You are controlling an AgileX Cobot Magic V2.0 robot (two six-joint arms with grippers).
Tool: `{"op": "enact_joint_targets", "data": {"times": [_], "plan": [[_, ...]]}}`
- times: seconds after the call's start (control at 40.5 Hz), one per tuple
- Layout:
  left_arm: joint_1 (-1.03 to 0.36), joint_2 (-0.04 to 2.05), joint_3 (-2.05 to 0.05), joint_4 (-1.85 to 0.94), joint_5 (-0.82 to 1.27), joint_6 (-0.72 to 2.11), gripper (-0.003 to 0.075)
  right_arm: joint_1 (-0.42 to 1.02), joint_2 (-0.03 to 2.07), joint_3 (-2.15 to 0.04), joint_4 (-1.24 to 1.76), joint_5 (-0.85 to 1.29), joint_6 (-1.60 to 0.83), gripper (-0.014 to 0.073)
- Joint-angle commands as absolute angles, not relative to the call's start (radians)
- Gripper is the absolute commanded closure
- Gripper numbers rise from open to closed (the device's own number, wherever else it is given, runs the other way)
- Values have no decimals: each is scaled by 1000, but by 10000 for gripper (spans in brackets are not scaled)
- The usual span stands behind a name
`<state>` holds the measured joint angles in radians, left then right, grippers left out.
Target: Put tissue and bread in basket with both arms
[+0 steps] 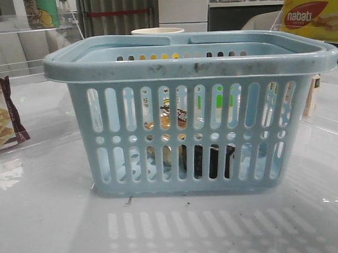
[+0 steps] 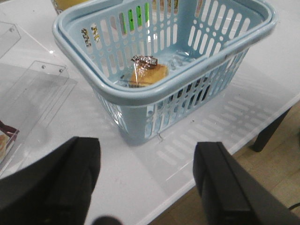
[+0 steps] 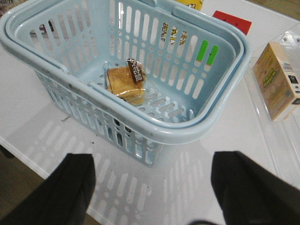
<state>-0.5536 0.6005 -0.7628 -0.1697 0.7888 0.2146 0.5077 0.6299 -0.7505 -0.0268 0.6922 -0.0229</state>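
Both grippers, left (image 2: 145,187) and right (image 3: 150,192), hang open and empty. Bread (image 3: 125,82) and tissue (image 1: 212,161) lie inside the basket (image 1: 189,62), so the job looks done.

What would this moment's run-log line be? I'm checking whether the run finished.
bread: in basket | tissue: in basket | left gripper: open, empty | right gripper: open, empty

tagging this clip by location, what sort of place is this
Probably a mock shop set on a lab table: a blue shopping basket, clear acrylic shelves, and packaged snacks like the yellow wafer box.
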Motion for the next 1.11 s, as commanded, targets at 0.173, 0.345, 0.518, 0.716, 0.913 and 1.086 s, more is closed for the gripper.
{"op": "enact_joint_targets", "data": {"times": [0.173,0.345,0.518,0.716,0.913,1.086], "plan": [[-553,544,-715,-180,723,205,232,505,630,-775,-36,781,-27,-19],[-553,546,-713,-180,723,205,318,505,630,-775,-36,806,-27,13],[-553,549,-713,-180,721,205,482,505,630,-775,-36,809,-27,232],[-553,549,-713,-180,721,205,616,505,630,-775,-36,809,-27,484],[-553,549,-713,-180,721,205,630,505,630,-775,-36,820,-27,538],[-553,549,-713,-180,721,205,629,505,630,-775,-36,823,-27,538]]}}
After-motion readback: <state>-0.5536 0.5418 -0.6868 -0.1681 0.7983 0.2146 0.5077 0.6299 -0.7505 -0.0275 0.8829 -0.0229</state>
